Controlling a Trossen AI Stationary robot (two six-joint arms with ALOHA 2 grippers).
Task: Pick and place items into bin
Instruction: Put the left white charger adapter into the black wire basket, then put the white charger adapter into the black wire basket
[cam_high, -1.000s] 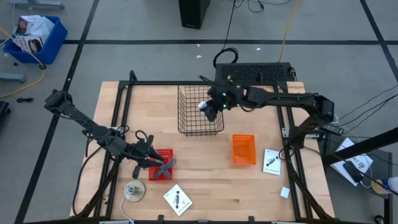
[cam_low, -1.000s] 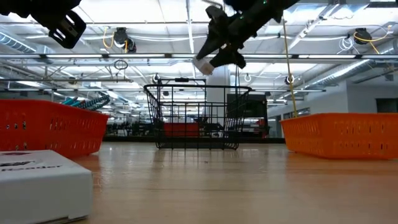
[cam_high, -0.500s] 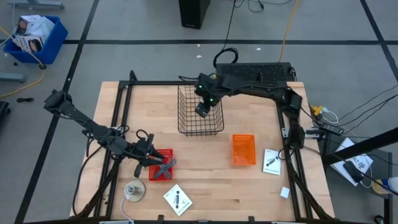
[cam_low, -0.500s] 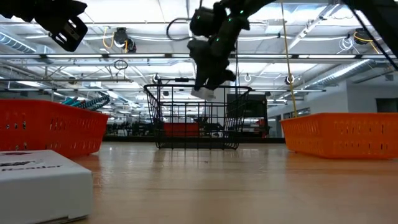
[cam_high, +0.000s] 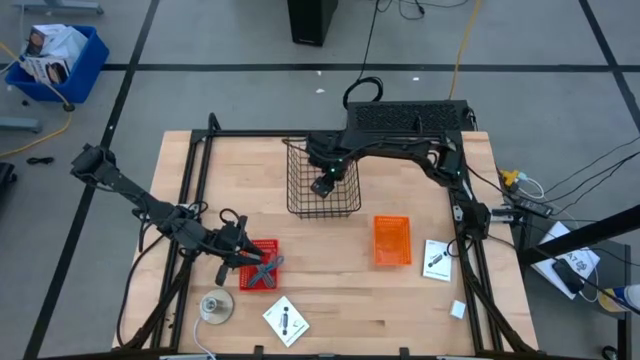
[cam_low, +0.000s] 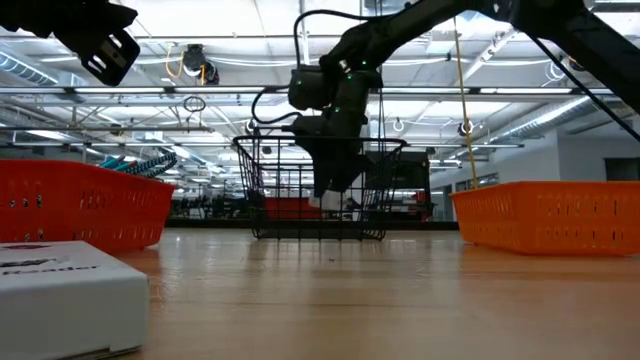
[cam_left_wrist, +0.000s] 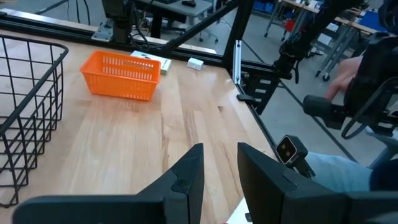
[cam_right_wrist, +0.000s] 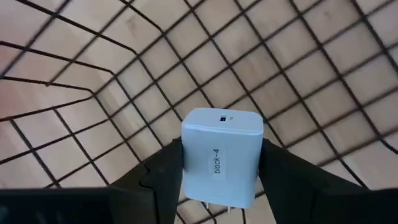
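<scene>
The right gripper (cam_right_wrist: 221, 186) is down inside the black wire basket (cam_high: 322, 180), and its fingers are clamped on either flank of a white block (cam_right_wrist: 222, 157) labelled "block-4". That's a firm squeeze, with one dark finger on each side and the block's face pointing straight ahead at the mesh floor.

This looks like the release step. To do it well, I'd say bring the claw low enough that the block drops only a short way, keep it over the middle of the basket floor rather than close to a wall, then part the fingers cleanly and lift straight up so nothing catches the wire rim. The low view shows the gripper already sunk below the rim, so the release looks close.

The block sits squarely between the fingertips, with the mesh bottom just beyond it and bare wood showing through.

Over on the other side, the left gripper (cam_left_wrist: 219, 167) waits beside the small red basket (cam_high: 258, 262), fingers slightly parted and holding nothing. A grey tool (cam_high: 263, 266) lies across that red basket just by it, and a white card with black marks (cam_high: 285, 320) rests near the table edge.
</scene>
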